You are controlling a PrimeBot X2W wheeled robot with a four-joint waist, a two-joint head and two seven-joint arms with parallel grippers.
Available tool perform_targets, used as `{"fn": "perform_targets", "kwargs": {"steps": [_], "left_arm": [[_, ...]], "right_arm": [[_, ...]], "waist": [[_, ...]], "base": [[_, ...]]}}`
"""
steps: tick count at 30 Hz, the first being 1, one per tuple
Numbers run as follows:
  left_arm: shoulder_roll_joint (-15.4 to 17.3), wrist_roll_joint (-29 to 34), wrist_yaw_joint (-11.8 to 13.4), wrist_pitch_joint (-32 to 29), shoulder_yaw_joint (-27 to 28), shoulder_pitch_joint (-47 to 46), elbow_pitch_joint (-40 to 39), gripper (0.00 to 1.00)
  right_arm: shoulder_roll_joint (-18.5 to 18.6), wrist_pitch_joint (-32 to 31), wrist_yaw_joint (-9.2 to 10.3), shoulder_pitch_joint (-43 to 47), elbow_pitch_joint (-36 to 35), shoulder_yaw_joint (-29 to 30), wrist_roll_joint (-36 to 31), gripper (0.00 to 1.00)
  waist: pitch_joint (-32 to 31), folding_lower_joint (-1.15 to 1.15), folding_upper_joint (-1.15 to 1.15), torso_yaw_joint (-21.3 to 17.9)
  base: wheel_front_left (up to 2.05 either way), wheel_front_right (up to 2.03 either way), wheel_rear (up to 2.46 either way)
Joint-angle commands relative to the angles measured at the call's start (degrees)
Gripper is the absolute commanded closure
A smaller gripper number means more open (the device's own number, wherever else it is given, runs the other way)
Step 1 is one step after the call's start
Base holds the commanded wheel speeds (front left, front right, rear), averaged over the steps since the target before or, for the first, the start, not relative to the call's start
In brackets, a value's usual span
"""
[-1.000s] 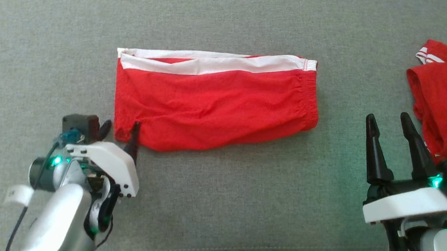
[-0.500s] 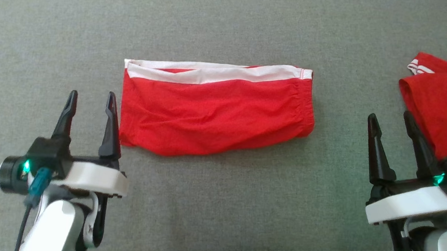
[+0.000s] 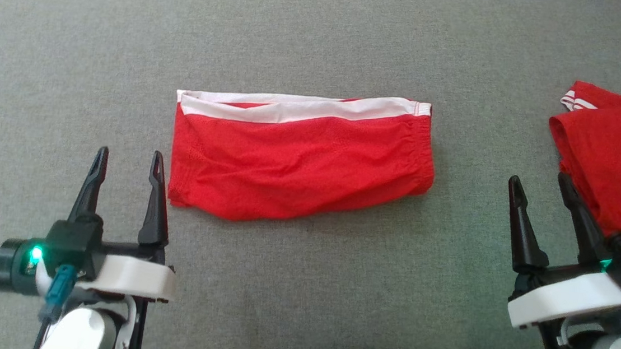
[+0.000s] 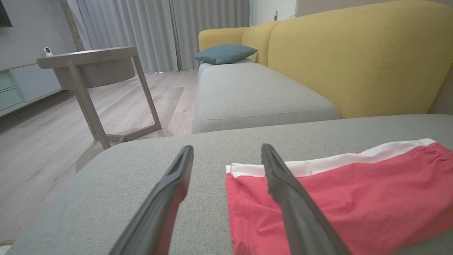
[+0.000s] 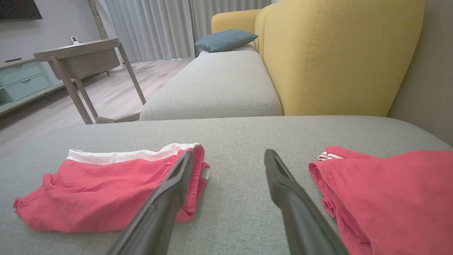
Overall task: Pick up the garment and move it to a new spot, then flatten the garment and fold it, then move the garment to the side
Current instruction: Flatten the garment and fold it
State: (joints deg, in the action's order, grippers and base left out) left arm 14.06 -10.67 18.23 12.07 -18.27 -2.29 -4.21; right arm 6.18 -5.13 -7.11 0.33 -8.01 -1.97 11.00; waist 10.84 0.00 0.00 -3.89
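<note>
The garment [image 3: 300,162] is a pair of red shorts with a white band along its far edge. It lies folded into a long rectangle in the middle of the grey sofa seat [image 3: 300,297]. My left gripper [image 3: 129,154] stands open just left of the garment's near left corner, apart from it, with nothing between its fingers. In the left wrist view the garment [image 4: 354,198] lies to the right of the open left gripper [image 4: 227,148]. My right gripper [image 3: 539,180] is open and empty at the lower right. Its wrist view has the garment [image 5: 99,191] left of the right gripper [image 5: 229,153].
A second red garment [image 3: 615,162] with white stripes lies bunched at the seat's right, beside my right gripper, and in the right wrist view as the second red garment [image 5: 396,187]. A yellow backrest [image 4: 354,60], a wooden side table [image 4: 92,63] and the seat's front edge bound the surface.
My left gripper rose beside the garment's near left corner, opened fully and turned. The head camera tilted, so the whole picture shifted. The right arm stayed put.
</note>
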Motion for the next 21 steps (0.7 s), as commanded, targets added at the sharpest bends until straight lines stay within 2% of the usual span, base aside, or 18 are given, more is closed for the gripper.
{"fn": "perform_targets", "kwargs": {"steps": [1, 12, 21], "left_arm": [[1.2, 0.4, 0.4, -0.3, 1.8, -1.3, -2.2, 0.0], [0.5, -0.5, 0.0, -0.6, 1.0, -3.3, -2.7, 0.0], [-1.2, 0.3, -0.9, 0.5, -1.1, -8.2, -2.0, 0.0]], "right_arm": [[0.2, -0.2, -0.37, -1.0, -2.4, -1.0, -0.4, 0.0], [1.3, -0.9, -0.37, -2.7, -0.5, -0.3, -0.1, 0.0], [5.1, -6.0, -0.37, -12.0, 7.3, -5.7, 3.1, 0.0]], "waist": [[0.1, 0.0, 0.0, 0.0], [1.9, 0.0, 0.0, 2.0], [7.5, 0.0, 0.0, 6.8]], "base": [[0.0, 0.0, 0.0], [0.0, 0.0, 0.0], [0.0, 0.0, 0.0]]}}
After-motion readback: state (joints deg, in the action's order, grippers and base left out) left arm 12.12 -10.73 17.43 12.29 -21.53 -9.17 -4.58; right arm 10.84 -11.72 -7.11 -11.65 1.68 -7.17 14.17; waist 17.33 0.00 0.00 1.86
